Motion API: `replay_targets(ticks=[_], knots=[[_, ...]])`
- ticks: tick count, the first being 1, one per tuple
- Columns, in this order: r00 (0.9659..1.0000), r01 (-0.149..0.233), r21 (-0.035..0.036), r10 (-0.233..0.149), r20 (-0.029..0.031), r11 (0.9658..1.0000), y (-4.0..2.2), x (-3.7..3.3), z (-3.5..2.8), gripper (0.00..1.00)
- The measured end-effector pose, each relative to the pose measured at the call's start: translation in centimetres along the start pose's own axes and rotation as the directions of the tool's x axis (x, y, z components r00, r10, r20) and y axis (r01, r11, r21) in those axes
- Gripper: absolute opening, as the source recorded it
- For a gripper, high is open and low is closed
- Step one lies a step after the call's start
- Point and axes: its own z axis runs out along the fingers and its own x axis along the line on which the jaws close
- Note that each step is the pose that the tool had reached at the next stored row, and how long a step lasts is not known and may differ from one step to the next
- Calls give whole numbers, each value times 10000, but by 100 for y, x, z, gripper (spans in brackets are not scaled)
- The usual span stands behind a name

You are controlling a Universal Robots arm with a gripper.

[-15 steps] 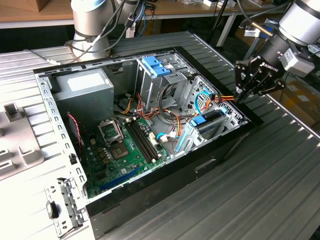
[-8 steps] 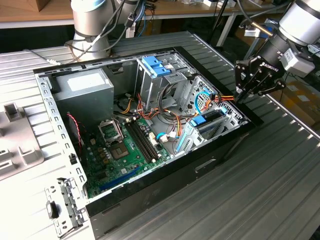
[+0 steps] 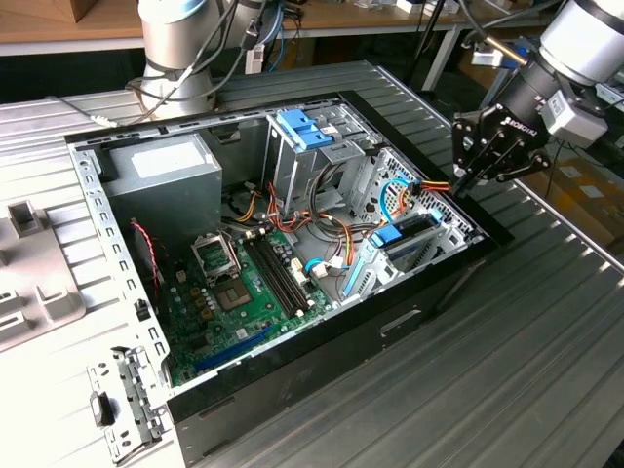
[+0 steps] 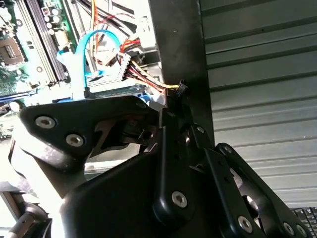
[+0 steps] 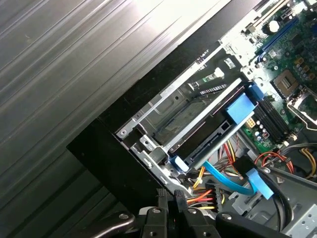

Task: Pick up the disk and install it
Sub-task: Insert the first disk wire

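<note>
Already the disk (image 3: 408, 232) sits inside the open computer case (image 3: 322, 346), lying in the drive bay at the corner of the case toward the exterior view's right, its blue end tab facing the motherboard (image 3: 244, 283). In the first wrist view the disk (image 5: 213, 130) lies slotted between the metal rails of the bay, its brighter blue tab at the inner end, with orange, red and yellow wires and a light-blue cable (image 5: 233, 181) just beside it. The gripper (image 3: 468, 180) hangs over the case's edge next to that bay, close to the wire bundle, holding the black connector at the end of the orange, red and yellow wires. In both wrist views its black fingers (image 4: 171, 116) come together at the tips (image 5: 171, 198), closed on the connector at the end of the wires. The case rests on a ribbed metal table (image 3: 507, 370).
</note>
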Motion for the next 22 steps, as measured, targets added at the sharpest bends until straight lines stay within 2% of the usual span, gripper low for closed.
replay_targets(ticks=[4, 6, 16, 22], knots=[[10000, 10, 83, -10, 71, 10000, 61, -62, 7, 18], [9999, 13, 121, -15, 106, 9999, 124, -113, 13, 18], [9999, -30, 129, 29, 107, 9999, 230, -211, 47, 18], [9999, -45, 130, 44, 106, 9999, 262, -243, 64, 18]])
